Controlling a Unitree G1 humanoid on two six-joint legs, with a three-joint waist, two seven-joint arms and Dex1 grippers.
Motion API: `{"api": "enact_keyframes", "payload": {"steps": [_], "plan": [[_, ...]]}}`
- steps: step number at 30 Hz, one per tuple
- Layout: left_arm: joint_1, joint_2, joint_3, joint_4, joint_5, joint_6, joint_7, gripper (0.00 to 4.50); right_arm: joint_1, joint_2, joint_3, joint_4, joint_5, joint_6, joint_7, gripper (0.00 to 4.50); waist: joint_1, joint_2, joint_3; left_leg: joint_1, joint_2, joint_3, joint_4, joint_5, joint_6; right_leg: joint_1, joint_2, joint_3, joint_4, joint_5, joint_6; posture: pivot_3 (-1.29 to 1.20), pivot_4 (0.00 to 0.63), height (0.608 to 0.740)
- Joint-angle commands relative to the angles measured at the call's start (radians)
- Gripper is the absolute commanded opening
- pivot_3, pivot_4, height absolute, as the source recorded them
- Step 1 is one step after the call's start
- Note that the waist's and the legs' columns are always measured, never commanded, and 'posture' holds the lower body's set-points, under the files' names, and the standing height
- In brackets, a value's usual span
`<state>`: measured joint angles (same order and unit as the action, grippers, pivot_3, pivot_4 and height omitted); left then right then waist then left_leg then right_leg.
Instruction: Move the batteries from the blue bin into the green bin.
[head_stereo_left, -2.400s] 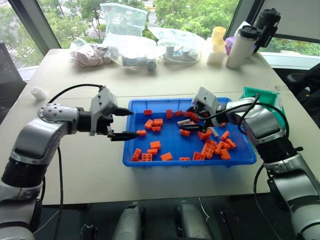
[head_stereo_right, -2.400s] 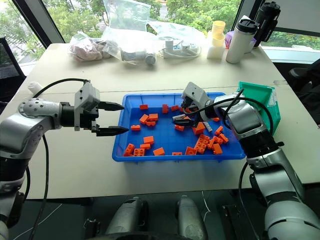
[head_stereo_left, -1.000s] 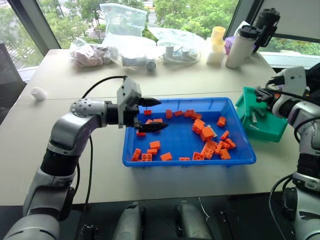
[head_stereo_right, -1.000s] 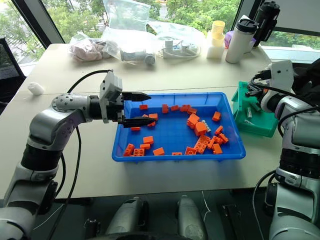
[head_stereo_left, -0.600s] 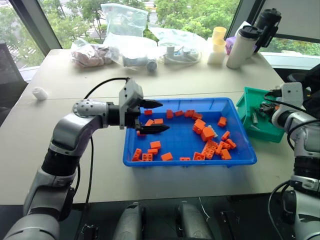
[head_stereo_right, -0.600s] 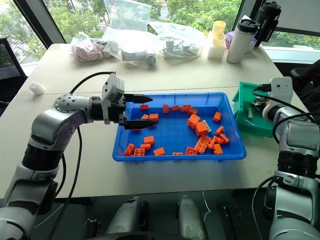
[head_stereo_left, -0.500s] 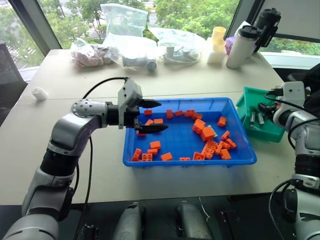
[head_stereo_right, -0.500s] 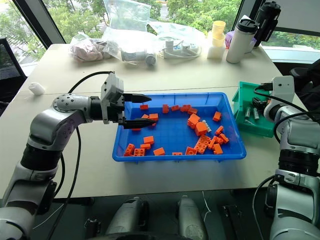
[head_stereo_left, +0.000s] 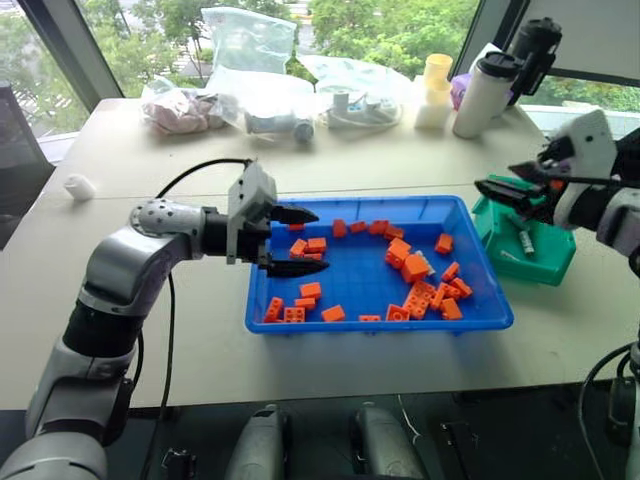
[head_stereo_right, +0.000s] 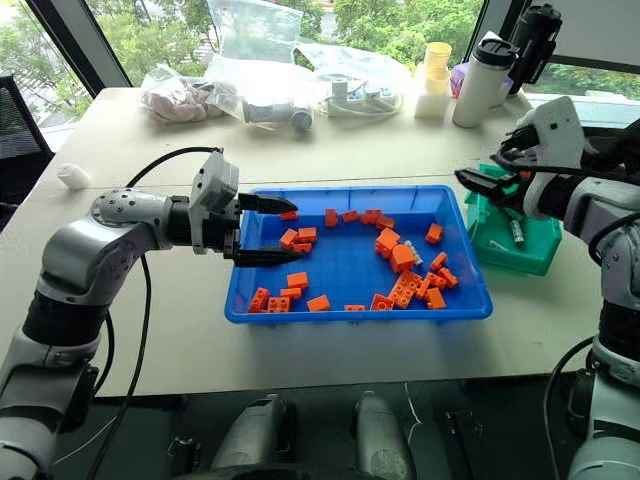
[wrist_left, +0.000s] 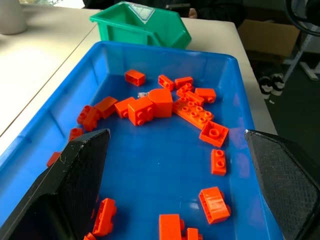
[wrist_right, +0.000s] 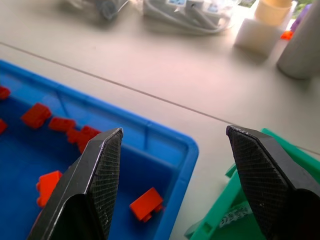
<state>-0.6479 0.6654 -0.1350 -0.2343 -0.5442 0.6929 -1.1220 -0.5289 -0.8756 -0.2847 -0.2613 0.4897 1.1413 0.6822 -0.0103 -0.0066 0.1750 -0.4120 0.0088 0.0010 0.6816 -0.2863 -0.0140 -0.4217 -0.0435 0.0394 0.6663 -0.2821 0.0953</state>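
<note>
The blue bin (head_stereo_left: 470, 318) lies mid-table, strewn with orange bricks (head_stereo_left: 410, 268). A slim pale piece that looks like a battery (head_stereo_left: 426, 263) pokes out beside the brick pile. The green bin (head_stereo_left: 555, 258) stands just right of the blue one, with a grey battery (head_stereo_left: 525, 241) lying inside. My right gripper (head_stereo_left: 497, 191) hovers open and empty above the green bin's left rim, pointing toward the blue bin; its wrist view looks down on the blue bin's far corner (wrist_right: 187, 150). My left gripper (head_stereo_left: 297, 240) hangs open and empty over the blue bin's left end.
Along the far edge of the table are plastic bags (head_stereo_left: 245, 45), a white power strip (head_stereo_left: 355, 105), a yellow-and-white cup stack (head_stereo_left: 434, 90) and two bottles (head_stereo_left: 482, 92). A small white object (head_stereo_left: 77, 186) sits at the left. Bare tabletop lies in front of the bins.
My right gripper was shut low over the green bin, then opened and left batteries in it. It has since risen and swung left toward the blue bin. The left gripper has moved a little.
</note>
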Motion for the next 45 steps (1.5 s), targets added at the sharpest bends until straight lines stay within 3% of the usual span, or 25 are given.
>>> {"api": "enact_keyframes", "payload": {"steps": [1,5,15,24,26,30,36,41,45], "plan": [[0.009,0.016,-0.015,-0.058,-0.024,0.021,-0.028,4.50,0.040,0.011,0.009,-0.074,0.050,0.064,-0.006,3.41,0.000,0.000,0.000,0.000,0.000,0.000,0.000,0.000,0.000,0.000,0.000,0.000,0.000,0.000,0.000,0.00,0.150,0.740],[0.024,0.042,-0.064,-0.075,0.040,-0.011,-0.031,4.50,0.094,0.045,0.065,-0.107,0.034,0.067,-0.056,3.41,-0.002,0.000,0.000,0.000,-0.001,0.000,0.000,0.000,0.000,0.000,0.000,0.000,0.000,0.000,0.000,0.00,0.150,0.740],[0.020,0.032,-0.072,-0.076,0.042,-0.016,-0.030,4.50,0.138,0.129,0.145,-0.149,0.060,0.062,-0.090,3.41,-0.003,0.000,0.000,0.000,0.000,0.000,0.000,0.000,0.000,0.000,0.000,0.000,0.000,0.000,0.000,0.00,0.150,0.740],[0.027,0.038,-0.078,-0.053,0.080,-0.040,-0.029,4.50,0.167,0.126,0.275,-0.130,-0.018,-0.021,-0.110,3.41,-0.003,0.000,0.000,0.000,-0.001,0.000,0.000,0.000,0.000,0.000,0.000,-0.001,0.000,0.000,0.000,0.00,0.150,0.740],[0.029,0.037,-0.077,-0.051,0.083,-0.042,-0.031,4.50,0.162,0.128,0.282,-0.107,-0.028,-0.038,-0.110,2.86,-0.003,0.000,0.000,0.000,-0.001,0.000,0.000,0.000,0.000,0.000,0.000,-0.001,0.000,0.000,0.000,0.00,0.150,0.740],[0.031,0.038,-0.075,-0.048,0.088,-0.045,-0.030,4.50,0.155,0.126,0.290,-0.094,-0.039,-0.061,-0.102,1.15,-0.003,0.000,0.000,0.000,-0.001,0.000,0.000,0.000,0.000,0.000,0.000,-0.001,0.000,0.000,0.000,0.00,0.150,0.740],[0.033,0.035,-0.074,-0.043,0.091,-0.048,-0.031,4.50,0.130,0.206,0.231,-0.193,0.110,-0.022,-0.047,1.16,-0.006,0.000,0.000,0.000,0.000,0.000,0.000,0.000,0.000,0.000,0.001,-0.001,0.000,0.000,0.000,0.00,0.150,0.740],[0.030,0.024,-0.079,-0.041,0.098,-0.052,-0.028,4.50,0.122,0.221,0.261,-0.186,0.100,-0.028,-0.074,1.16,0.000,0.000,0.000,0.000,0.000,-0.001,0.000,0.000,0.000,0.000,0.000,-0.001,0.000,0.000,0.000,0.00,0.150,0.740],[0.023,0.017,-0.078,-0.031,0.093,-0.050,-0.033,4.50,0.114,0.227,0.382,-0.132,0.008,-0.122,-0.070,1.16,-0.003,0.000,0.000,0.000,-0.001,-0.001,0.000,0.000,0.000,0.000,0.000,-0.001,0.000,0.000,0.000,0.00,0.150,0.740]]}}
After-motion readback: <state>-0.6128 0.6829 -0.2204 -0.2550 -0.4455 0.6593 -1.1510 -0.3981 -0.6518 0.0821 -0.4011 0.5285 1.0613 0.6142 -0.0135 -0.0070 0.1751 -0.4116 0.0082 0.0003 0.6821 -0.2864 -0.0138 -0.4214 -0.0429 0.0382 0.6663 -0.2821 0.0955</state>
